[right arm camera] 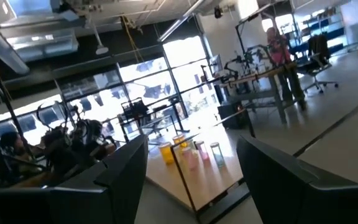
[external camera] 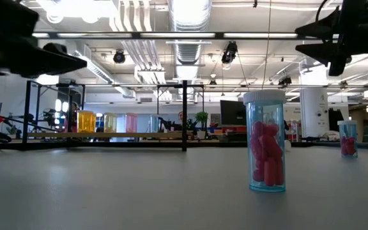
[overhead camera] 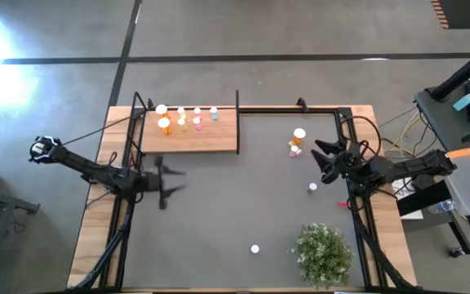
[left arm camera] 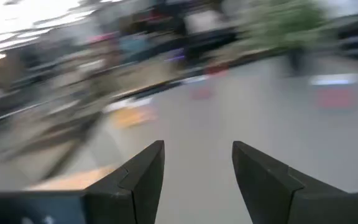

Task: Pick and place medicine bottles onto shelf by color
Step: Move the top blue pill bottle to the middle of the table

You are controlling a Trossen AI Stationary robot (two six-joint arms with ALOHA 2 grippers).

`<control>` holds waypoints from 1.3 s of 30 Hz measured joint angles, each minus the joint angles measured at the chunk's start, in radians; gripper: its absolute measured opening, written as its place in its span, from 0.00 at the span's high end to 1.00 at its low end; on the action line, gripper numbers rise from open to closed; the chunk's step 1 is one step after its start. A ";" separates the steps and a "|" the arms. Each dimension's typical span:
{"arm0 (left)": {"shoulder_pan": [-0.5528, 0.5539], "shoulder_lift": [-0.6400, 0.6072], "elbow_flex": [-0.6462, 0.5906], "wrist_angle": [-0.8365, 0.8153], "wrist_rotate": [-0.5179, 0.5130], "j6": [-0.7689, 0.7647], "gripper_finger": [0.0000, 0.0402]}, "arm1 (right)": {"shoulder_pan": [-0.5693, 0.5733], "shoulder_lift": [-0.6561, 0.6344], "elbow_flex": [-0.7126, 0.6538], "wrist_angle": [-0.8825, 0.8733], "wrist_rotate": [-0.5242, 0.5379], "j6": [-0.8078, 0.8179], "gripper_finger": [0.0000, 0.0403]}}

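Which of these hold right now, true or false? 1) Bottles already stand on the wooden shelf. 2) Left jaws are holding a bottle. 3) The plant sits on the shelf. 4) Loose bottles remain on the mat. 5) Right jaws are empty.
1) True: several bottles stand on the shelf.
2) False: the left gripper is open and empty, beside the shelf.
3) False: the plant sits at the mat's near right edge.
4) True: for example the white-capped bottle near the plant.
5) True: the right gripper is open and holds nothing.
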 joint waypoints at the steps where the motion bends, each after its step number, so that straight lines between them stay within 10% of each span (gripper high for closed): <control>1: 0.000 0.005 0.000 -0.008 0.107 -0.001 0.57 | 0.000 0.000 0.000 0.013 0.003 -0.004 0.41; 4: -0.001 0.027 0.000 -0.008 0.329 -0.006 0.57 | 0.000 0.000 0.000 0.026 0.020 -0.015 0.41; 8: 0.001 0.032 0.000 -0.001 0.383 -0.004 0.57 | 0.000 0.000 0.000 0.029 0.024 -0.035 0.41; 23: 0.003 -0.043 0.000 -0.002 -0.483 -0.003 0.57 | 0.000 0.002 0.000 0.024 0.023 -0.048 0.41; 39: 0.002 0.017 -0.001 -0.013 -0.497 -0.004 0.57 | 0.000 0.002 0.000 0.022 0.023 -0.039 0.41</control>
